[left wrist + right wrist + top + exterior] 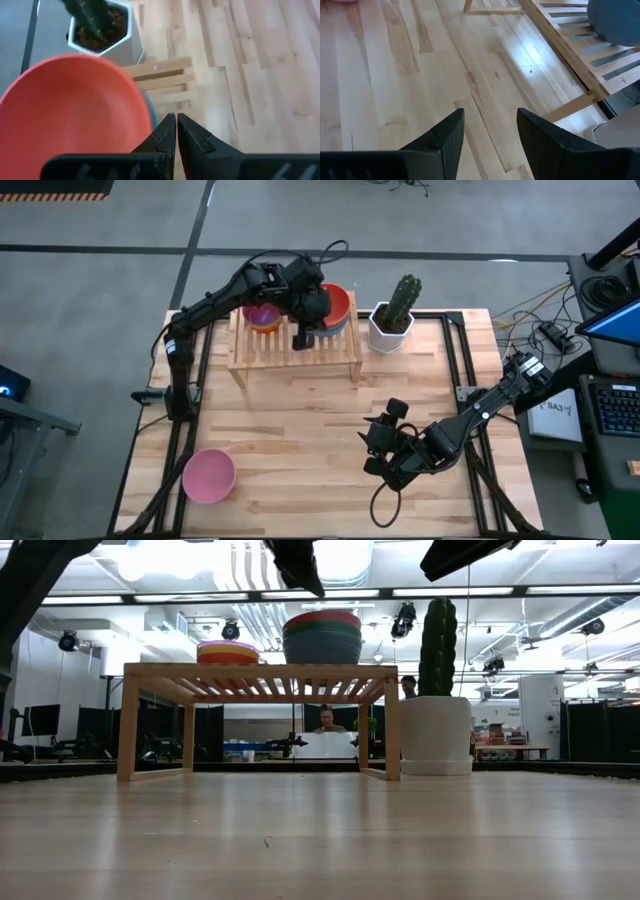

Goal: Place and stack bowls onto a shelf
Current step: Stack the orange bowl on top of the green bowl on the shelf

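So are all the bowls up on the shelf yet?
Nearly. Two stacks sit on the shelf: one with a pink-purple bowl on top, one topped by the red-orange bowl. The left gripper hovers shut beside that bowl, holding nothing. One pink bowl is left on the table. The right gripper waits open.

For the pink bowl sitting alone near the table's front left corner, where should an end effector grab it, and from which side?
Probably the rim of the pink bowl, from above. It sits upright, mouth up, with bare table around it, so one finger can go inside the wall and one outside.
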`<action>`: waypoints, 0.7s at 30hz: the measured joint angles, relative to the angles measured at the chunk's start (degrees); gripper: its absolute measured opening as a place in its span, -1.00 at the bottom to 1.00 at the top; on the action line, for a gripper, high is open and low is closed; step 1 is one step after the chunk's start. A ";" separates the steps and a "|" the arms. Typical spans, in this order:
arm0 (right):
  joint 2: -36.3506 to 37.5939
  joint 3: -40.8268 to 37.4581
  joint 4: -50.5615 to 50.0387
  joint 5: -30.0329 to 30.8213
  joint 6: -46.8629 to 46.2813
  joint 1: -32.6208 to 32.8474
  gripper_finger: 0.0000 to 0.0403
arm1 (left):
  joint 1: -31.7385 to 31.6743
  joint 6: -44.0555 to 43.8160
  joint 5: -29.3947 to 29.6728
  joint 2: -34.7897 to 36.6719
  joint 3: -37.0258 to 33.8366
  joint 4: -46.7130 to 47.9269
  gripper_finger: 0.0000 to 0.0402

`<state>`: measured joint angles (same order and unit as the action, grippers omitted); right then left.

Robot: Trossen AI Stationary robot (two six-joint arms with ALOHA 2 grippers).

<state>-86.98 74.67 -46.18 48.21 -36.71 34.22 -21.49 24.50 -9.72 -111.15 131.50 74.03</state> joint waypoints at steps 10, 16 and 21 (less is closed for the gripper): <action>0.00 0.00 0.30 3.03 0.25 0.00 -0.14 | 6.33 0.11 0.56 0.33 -0.74 -0.50 -1.00; 0.00 0.00 0.87 8.83 -0.04 -0.13 -0.24 | 8.88 -0.93 0.76 6.44 -3.19 -0.04 -1.00; 0.18 -0.01 4.89 11.13 3.35 -1.83 -0.59 | 12.02 -6.97 0.83 17.63 -15.23 -9.54 -1.00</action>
<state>-86.80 74.66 -41.29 59.34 -33.36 32.38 -9.47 17.53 -8.88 -93.52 116.27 64.49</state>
